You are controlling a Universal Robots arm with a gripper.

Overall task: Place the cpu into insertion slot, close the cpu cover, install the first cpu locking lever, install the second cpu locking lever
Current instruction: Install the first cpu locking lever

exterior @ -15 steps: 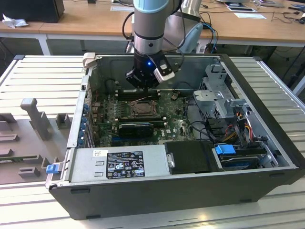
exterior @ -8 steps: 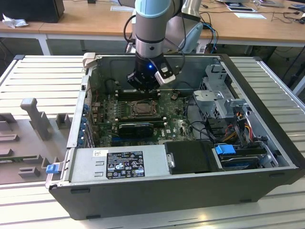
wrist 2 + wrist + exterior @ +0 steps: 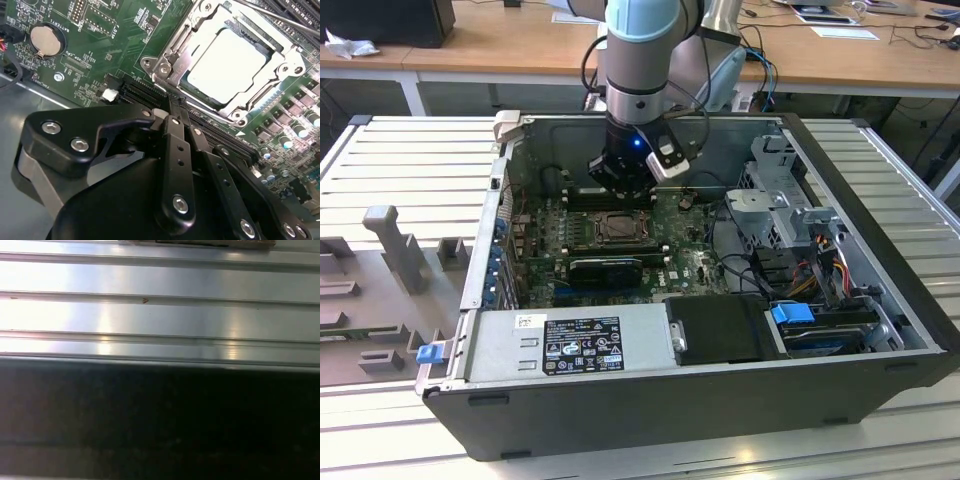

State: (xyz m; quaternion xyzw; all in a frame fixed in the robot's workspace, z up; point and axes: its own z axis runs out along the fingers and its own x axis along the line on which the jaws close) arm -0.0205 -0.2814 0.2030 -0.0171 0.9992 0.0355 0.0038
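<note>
In the exterior view my gripper (image 3: pixel 623 185) hangs inside the open computer case, just above and behind the insertion slot (image 3: pixel 618 228) on the green board. The second wrist view shows the pale silver cpu (image 3: pixel 227 65) lying flat in the insertion slot (image 3: pixel 150 63). The cpu cover (image 3: pixel 182 62) is down around it, so the chip shows through the cover's window. A thin metal lever rod (image 3: pixel 280 17) runs along the far side of the socket. My black fingers (image 3: pixel 177 150) are pressed together, holding nothing, with the gripper (image 3: pixel 172 106) short of the socket's near edge.
Long black card slots (image 3: pixel 135 92) lie between my fingertips and the socket. A coin battery (image 3: pixel 45 40) sits on the board. The case walls, power supply (image 3: pixel 570 345), drive cage (image 3: pixel 780 200) and cables crowd the sides. A grey fixture (image 3: pixel 390 250) stands outside the case on the exterior view's left.
</note>
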